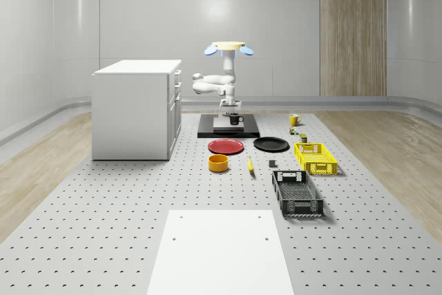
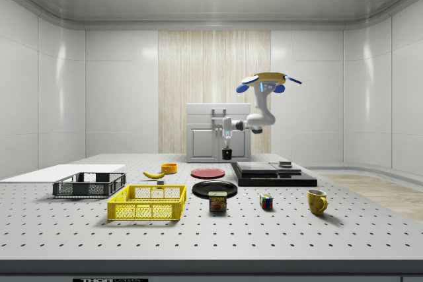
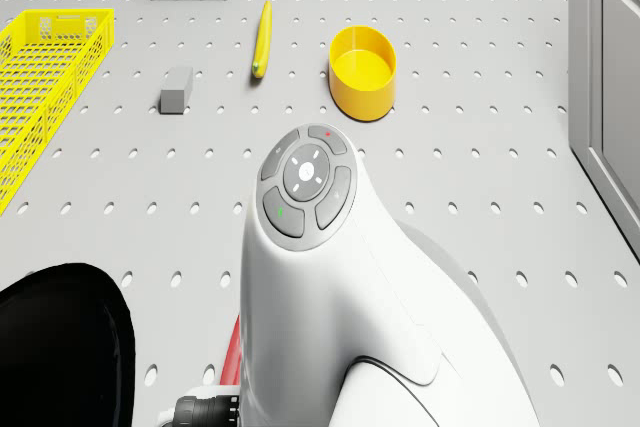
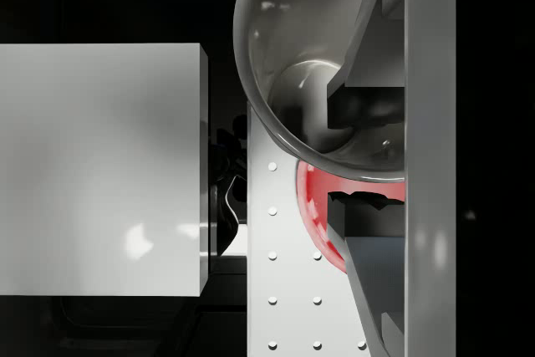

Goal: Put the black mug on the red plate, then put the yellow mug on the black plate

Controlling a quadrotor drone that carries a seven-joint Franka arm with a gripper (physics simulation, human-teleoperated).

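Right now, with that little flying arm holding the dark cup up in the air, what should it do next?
Probably carry the black mug toward the red plate and lower it. The pincer is shut on the mug, which hangs above the table near the black platform, and the plate is bare.

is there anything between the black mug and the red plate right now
Nothing visible. The pincer holds the black mug in the air near the black platform, with the drone hovering above. The red plate lies just ahead with open table between; the yellow bowl sits beyond it.
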